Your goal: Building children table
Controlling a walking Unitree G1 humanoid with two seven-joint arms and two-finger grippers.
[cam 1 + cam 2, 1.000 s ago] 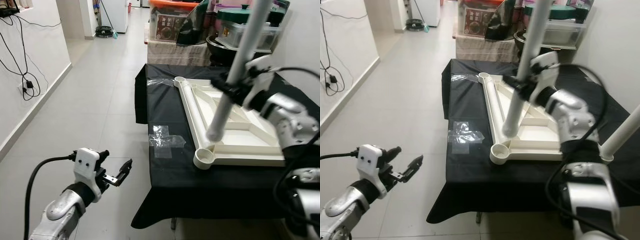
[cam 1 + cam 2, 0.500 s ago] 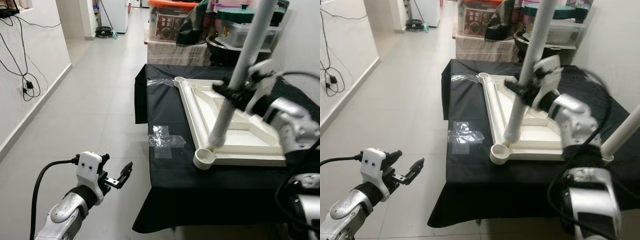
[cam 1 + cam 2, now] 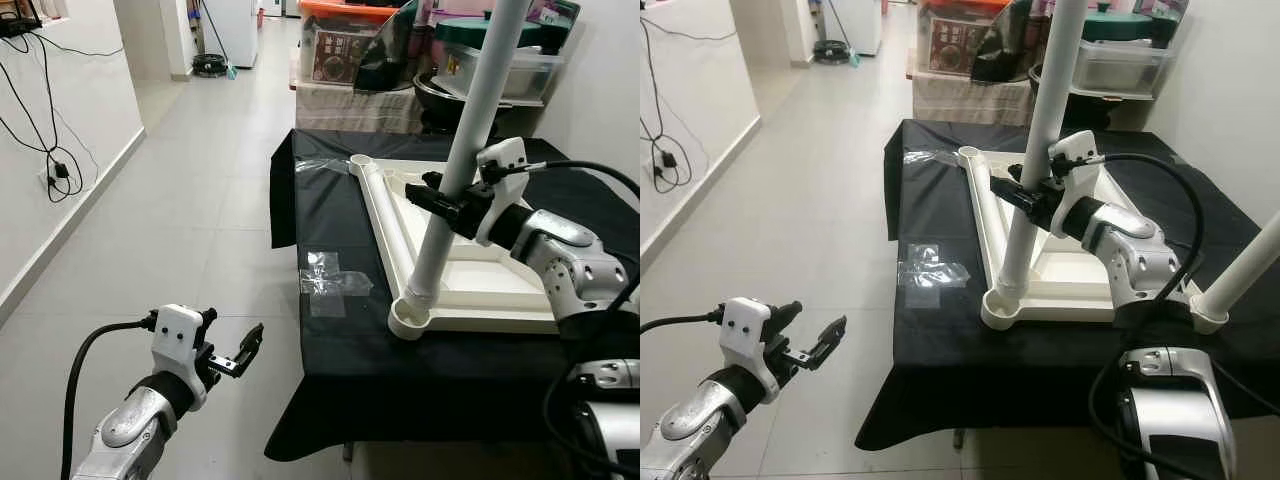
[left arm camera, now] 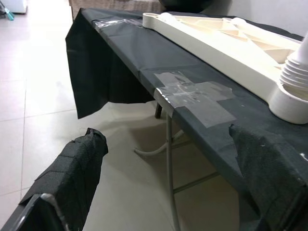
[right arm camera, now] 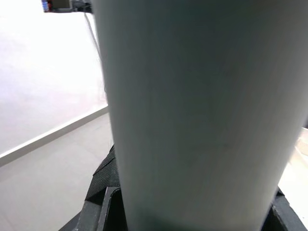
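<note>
Now one black-draped table (image 3: 330,330) carries one upturned white tabletop (image 3: 470,290), lying just below and in front of the right gripper (image 3: 437,192). Two white legs are in view: one long leg (image 3: 455,170) stands nearly upright, tilted slightly, with its ribbed foot set in the near corner socket (image 3: 408,318) directly below that gripper; a second leg (image 3: 1243,270) rises from another socket, toward the robot's right side. The right gripper's black fingers are clamped around the first leg partway up its length, and the right wrist view has the pale tube pressed between them. Two patches of clear tape (image 3: 335,285) lie on the cloth, beyond the left gripper (image 3: 240,352). That left gripper hangs low over the tiled floor (image 3: 180,200), beside the table's edge, its two fingers (image 4: 77,168) spread apart and holding nothing.
</note>
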